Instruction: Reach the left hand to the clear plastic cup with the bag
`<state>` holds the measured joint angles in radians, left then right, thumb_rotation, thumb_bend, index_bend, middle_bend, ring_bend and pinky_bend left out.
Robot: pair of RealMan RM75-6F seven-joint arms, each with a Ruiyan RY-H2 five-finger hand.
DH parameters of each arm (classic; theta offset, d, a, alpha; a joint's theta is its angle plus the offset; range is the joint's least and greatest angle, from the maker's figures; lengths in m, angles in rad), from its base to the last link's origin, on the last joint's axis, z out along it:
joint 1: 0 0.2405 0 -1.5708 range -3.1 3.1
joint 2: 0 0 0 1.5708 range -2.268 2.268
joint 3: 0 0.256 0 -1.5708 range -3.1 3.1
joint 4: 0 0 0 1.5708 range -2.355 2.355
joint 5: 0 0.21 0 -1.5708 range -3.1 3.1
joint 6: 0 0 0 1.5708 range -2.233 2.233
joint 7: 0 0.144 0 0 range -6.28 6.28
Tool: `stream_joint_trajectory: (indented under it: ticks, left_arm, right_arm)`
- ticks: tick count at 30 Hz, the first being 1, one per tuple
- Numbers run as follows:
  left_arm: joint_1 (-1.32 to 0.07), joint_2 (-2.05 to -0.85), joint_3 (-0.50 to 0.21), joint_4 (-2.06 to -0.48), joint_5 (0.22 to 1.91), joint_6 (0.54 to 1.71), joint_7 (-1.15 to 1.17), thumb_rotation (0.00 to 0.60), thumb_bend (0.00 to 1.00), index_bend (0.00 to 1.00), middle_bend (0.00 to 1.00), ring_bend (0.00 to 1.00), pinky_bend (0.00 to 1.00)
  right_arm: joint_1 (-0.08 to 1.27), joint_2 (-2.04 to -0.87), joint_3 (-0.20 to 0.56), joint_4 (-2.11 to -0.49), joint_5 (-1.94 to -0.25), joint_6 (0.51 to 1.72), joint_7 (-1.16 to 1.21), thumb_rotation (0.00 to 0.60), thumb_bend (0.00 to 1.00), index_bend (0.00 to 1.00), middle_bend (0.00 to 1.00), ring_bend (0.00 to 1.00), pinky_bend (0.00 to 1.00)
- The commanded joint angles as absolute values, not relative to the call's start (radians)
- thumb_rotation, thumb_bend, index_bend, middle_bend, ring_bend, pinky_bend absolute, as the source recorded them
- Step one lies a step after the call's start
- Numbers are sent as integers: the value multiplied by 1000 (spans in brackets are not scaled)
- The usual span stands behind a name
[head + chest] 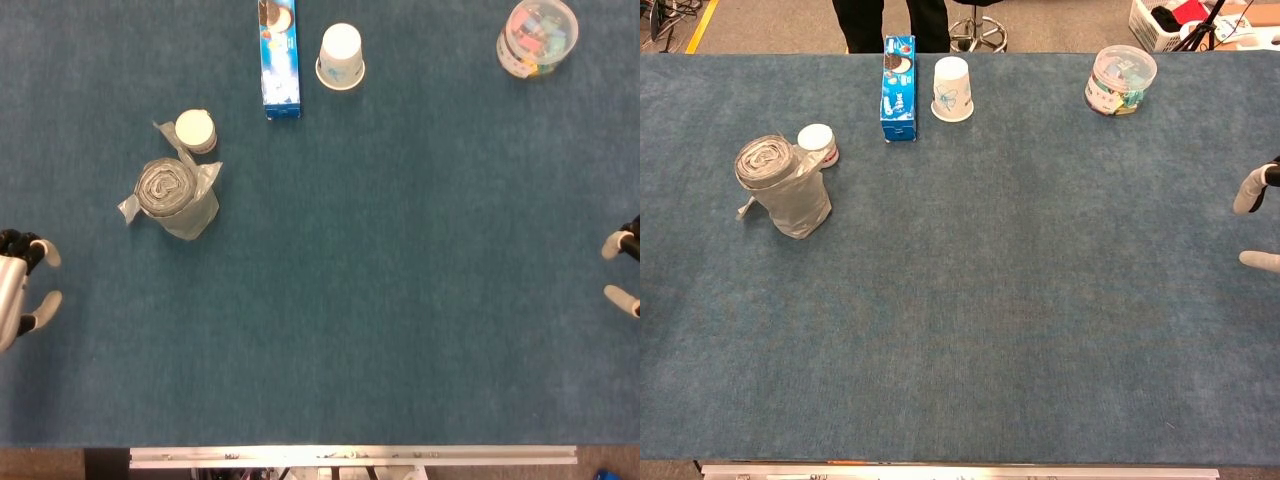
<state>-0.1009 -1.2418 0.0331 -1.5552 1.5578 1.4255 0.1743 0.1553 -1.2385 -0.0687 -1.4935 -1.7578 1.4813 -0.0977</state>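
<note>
The cup [172, 198] with the bag stands on the bench's [380, 300] left side, up and right of the empty, open left robot hand [18, 288], the nearer one.

- One clear plastic cup with the bag [172, 197] [783, 190] bunched inside it.
- One small white-lidded jar [195, 130] [817, 144], just beside that cup.
- One blue biscuit box [280, 58] [898, 90].
- One white paper cup [340, 57] [952, 89], turned upside down.
- One clear round tub [537, 37] [1120, 80] of coloured items.
- Two hands: left hand [22, 285], right hand [622, 272] [1256, 222].
- One blue worktop [400, 300] [1020, 300].
</note>
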Motion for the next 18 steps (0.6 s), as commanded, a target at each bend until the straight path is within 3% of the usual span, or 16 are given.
stream_joint_trajectory:
  ticks: [1,10,15,18]
  left_arm:
    - [-106,-1247,36,-1546,1563,1419,166,600,221,448,413,316,445]
    - [-115,-1247,36,-1549,1581,1421,164,600,221,362,378,283,445]
    - [-157,-1229,23,-1576,1558,1352,213,600,221,241,130,103,400]
    - [-185,-1227,14,-1598,1550,1312,244,600,221,239,71,51,330]
  right_arm:
    - [146,-1234,-71,-1506,-1770,1502,-113,600,73,514,549,371,488]
    - [143,-1227,-62,-1512,-1764,1506,-117,600,73,514,549,371,488]
    - [145,-1232,-63,-1509,-1763,1495,-119,600,73,514,548,371,488]
    - [147,-1235,-60,-1504,-1757,1489,-117,600,73,514,549,371,488]
